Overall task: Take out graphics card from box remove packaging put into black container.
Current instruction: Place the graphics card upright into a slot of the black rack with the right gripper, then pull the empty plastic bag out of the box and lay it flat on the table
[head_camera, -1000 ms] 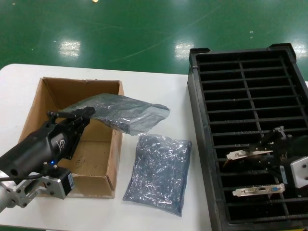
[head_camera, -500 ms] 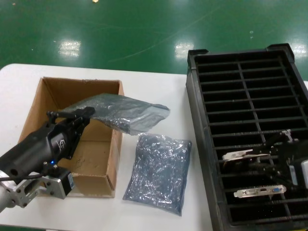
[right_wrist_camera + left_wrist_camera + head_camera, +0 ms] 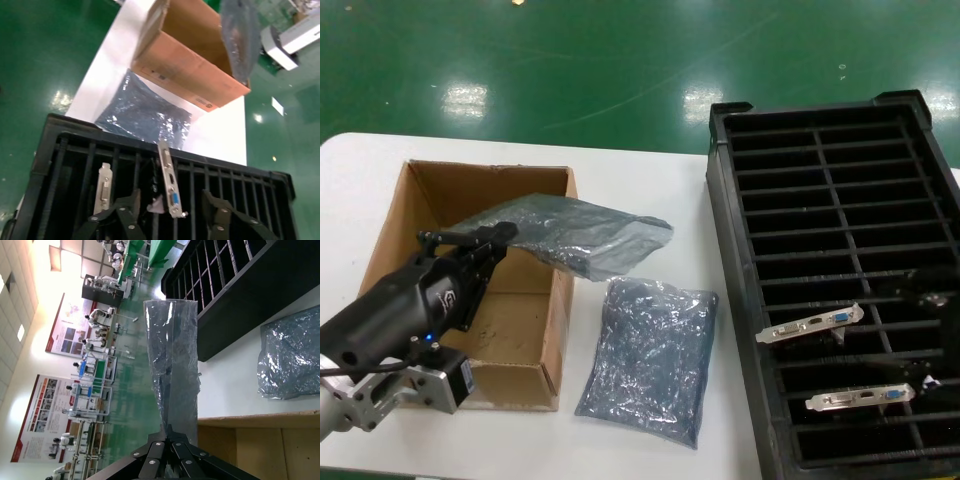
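Your right claw (image 3: 170, 212), jaws spread, hangs above the dark graphics card (image 3: 810, 325) slotted crosswise in the ribbed black container (image 3: 735, 210); your left claw (image 3: 470, 240) pinches the crinkly grey packaging (image 3: 570, 232) over the brown cardboard box (image 3: 555, 330).

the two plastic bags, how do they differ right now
The packaging is held up by the left gripper, stretched out over the box rim; the bluer bag lies flat on the table, touched by nothing. The packaging looks greyer and more see-through, the bluer bag darker. The packaging is pinched at one end; the bluer bag lies spread out whole. Both are crinkly and shiny.
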Tool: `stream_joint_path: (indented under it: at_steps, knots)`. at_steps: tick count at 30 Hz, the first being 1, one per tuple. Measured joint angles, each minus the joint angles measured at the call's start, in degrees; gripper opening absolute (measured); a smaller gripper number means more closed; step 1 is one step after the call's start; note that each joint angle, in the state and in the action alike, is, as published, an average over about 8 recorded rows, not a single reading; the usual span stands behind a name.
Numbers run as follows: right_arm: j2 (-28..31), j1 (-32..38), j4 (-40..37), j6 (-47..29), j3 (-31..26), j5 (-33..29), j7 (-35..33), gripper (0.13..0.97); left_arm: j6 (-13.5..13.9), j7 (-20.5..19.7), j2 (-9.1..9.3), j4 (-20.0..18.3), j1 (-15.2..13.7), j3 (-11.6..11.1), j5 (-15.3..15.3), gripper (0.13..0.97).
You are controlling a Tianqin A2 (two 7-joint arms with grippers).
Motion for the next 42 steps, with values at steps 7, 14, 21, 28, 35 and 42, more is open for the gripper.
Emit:
stream_joint_path:
  at_steps: [7,14,21,28,35,42]
  knots:
    - [0.9,-3.6,-1.2,3.8,5.1,5.8,-0.4,0.447,0.0,0.0,0.00,0.0,0.0,0.0,0.0,0.139]
    - [-0.3,-8.4,-5.2,8.7,12.5,14.6,-0.7,0.628,0.0,0.0,0.00,0.0,0.0,0.0,0.0,0.139]
    - [-2.2,-15.0,-6.6,12.6,17.1,19.8,-2.8,0.762,0.0,0.0,0.00,0.0,0.0,0.0,0.0,0.139]
    - [-3.5,-18.8,-6.0,15.2,18.5,20.7,-4.0,0.862,0.0,0.0,0.00,0.0,0.0,0.0,0.0,0.139]
    - [-3.6,-18.9,-6.0,15.3,18.6,20.7,-4.0,0.930,1.4,-2.4,0.42,-0.9,-0.5,-0.2,0.8,0.139]
    - [-3.6,-18.9,-6.0,15.3,18.6,20.7,-4.0,0.965,12.3,-18.5,4.39,-5.2,-3.5,-3.3,5.5,0.139]
